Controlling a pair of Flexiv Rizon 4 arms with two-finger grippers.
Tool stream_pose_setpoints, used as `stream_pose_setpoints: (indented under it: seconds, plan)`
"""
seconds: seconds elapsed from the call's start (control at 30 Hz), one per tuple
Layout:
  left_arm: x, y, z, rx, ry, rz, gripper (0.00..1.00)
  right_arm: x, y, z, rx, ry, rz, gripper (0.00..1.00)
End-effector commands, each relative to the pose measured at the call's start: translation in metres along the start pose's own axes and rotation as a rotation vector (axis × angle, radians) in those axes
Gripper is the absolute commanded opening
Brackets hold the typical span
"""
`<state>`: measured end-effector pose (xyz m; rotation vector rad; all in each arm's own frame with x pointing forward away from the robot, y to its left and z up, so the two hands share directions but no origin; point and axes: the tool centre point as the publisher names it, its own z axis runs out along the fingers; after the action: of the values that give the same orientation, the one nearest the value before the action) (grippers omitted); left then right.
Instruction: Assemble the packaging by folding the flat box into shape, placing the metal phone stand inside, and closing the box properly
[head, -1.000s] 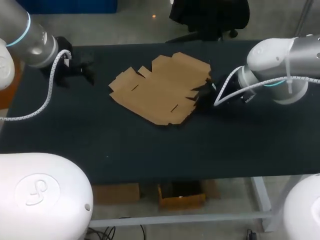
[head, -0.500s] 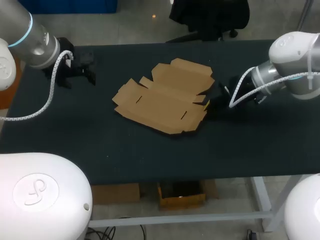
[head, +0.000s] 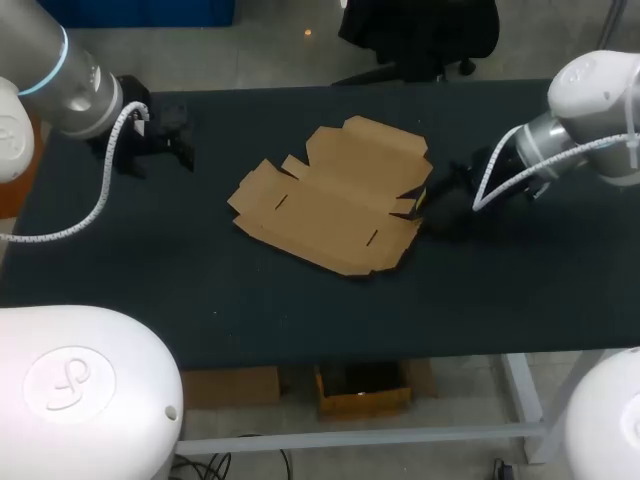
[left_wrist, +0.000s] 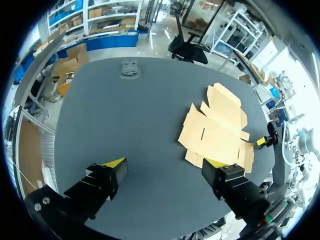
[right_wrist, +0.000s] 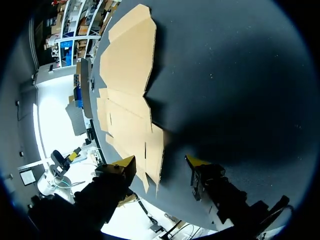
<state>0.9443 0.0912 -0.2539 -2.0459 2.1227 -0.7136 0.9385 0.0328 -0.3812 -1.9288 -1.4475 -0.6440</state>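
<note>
Right pincer (right_wrist: 161, 162) at flat box (right_wrist: 127, 70) edge

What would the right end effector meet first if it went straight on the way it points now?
Probably the flat box: its nearest flap lies right at the tips of the open right end effector, low over the table. Depth is unclear.

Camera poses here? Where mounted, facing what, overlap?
Head: above and behind, looking down on the table; shows both arms, left tool, right tool.
Left wrist: on left arm, looking past its tool at the flat box.
Right wrist: on right arm, low beside the box, own tool showing.
Shared: all see the box.
</note>
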Motion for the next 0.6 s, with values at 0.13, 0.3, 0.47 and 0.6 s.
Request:
stream_pose_setpoints:
  seconds: [0.13, 0.3, 0.47, 0.6]
  plan:
    - [0.003, -0.001, 0.003, -0.005, -0.003, -0.002, 1.0, 0.008, -0.009, -0.013, -0.111, -0.084, -0.004, 1.0]
    - [0.001, 0.0, 0.002, -0.006, -0.011, -0.005, 1.0, 0.011, 0.003, -0.037, -0.123, -0.094, -0.034, 1.0]
    - [0.0, -0.001, 0.0, -0.018, -0.013, -0.003, 1.0, 0.015, 0.006, -0.058, -0.118, -0.073, -0.045, 1.0]
    - [-0.001, 0.0, -0.001, -0.055, 0.011, 0.009, 1.0, 0.016, 0.003, -0.065, -0.103, -0.069, -0.059, 1.0]
